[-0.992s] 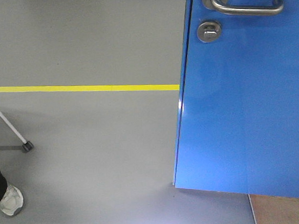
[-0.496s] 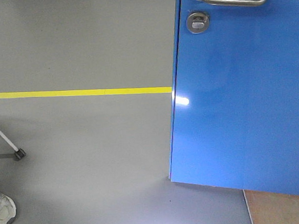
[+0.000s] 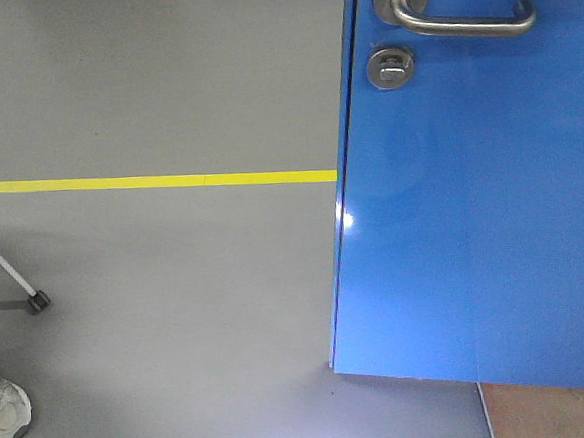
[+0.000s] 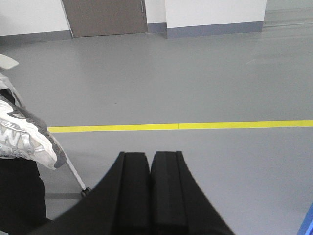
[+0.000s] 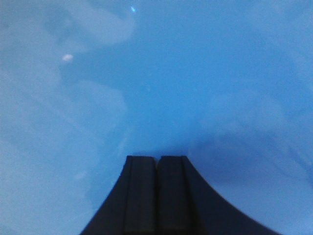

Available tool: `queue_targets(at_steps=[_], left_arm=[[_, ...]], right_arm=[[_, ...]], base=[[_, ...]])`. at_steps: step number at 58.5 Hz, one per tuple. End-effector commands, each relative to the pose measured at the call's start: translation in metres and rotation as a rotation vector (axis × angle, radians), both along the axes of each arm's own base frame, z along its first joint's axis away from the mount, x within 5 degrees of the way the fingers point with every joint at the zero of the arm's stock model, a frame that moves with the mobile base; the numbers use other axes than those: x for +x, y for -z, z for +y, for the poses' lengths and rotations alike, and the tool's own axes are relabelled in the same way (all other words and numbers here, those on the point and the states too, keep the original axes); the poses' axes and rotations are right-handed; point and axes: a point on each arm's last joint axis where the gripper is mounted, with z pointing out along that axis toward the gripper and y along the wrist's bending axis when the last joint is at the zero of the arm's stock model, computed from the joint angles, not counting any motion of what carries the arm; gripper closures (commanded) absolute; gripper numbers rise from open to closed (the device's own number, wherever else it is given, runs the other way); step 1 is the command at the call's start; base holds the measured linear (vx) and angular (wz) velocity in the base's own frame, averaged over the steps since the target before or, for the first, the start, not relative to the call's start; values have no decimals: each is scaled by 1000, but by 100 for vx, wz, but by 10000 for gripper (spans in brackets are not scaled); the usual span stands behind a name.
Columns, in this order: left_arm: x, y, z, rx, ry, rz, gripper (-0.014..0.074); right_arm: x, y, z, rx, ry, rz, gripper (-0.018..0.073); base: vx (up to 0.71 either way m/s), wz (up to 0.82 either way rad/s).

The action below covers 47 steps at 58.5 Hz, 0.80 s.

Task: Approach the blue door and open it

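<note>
Over bare grey floor, the left claw (image 4: 149, 161) sits pressed closed, empty. Directly ahead of the right claw (image 5: 156, 164), also closed and empty, stands the blue door (image 3: 470, 186); that arm is nearer, lever handle (image 3: 464, 22) lying horizontal.

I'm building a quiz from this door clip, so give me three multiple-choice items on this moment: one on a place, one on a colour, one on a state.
1. Where is the thumb-turn lock relative to the lever handle? A above it; B below it; C on the floor.
2. What colour is the floor line? A red; B white; C yellow.
3. How are the right gripper's fingers? A closed together; B wide open; C holding the handle.

Key: B, the thumb-turn lock sits under the lever handle on the blue door. C, the floor line is yellow. A, the right gripper shows its pads meeting, empty.
</note>
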Motion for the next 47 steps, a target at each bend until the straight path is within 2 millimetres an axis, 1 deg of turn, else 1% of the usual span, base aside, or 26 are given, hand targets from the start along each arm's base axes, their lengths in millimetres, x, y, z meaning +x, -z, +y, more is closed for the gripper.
queue_targets(at_steps=[1, 4, 11, 17, 23, 31, 34, 39, 45, 47], left_arm=[[1, -7, 0, -3, 1, -92, 526], [1, -7, 0, -3, 1, -92, 526], [1, -7, 0, -3, 1, -92, 526], [1, -7, 0, -3, 1, -92, 526], [1, -7, 0, -3, 1, -92, 526], [1, -7, 0, -3, 1, -92, 526], [1, -7, 0, -3, 1, -92, 526], [1, -7, 0, -3, 1, -92, 526], [1, -7, 0, -3, 1, -92, 526], [1, -7, 0, -3, 1, -92, 526]], right_arm=[[-11, -25, -4, -18, 45, -119, 557], [-17, -24, -4, -74, 46, -121, 557], [-40, -17, -4, -249, 37, -115, 557], [-67, -1, -4, -423, 23, -88, 557], [-99, 11, -4, -562, 16, -91, 557], [-142, 34, -7, -797, 13, -90, 557], [-155, 45, -10, -827, 26, -79, 557], [-179, 59, -15, -818, 72, -76, 557], [-207, 84, -18, -819, 123, -69, 557], [-213, 93, -18, -818, 121, -66, 557]], base=[[0, 0], [0, 0], [0, 0], [0, 0], [0, 0], [0, 0], [0, 0], [0, 0], [0, 0], [0, 0]])
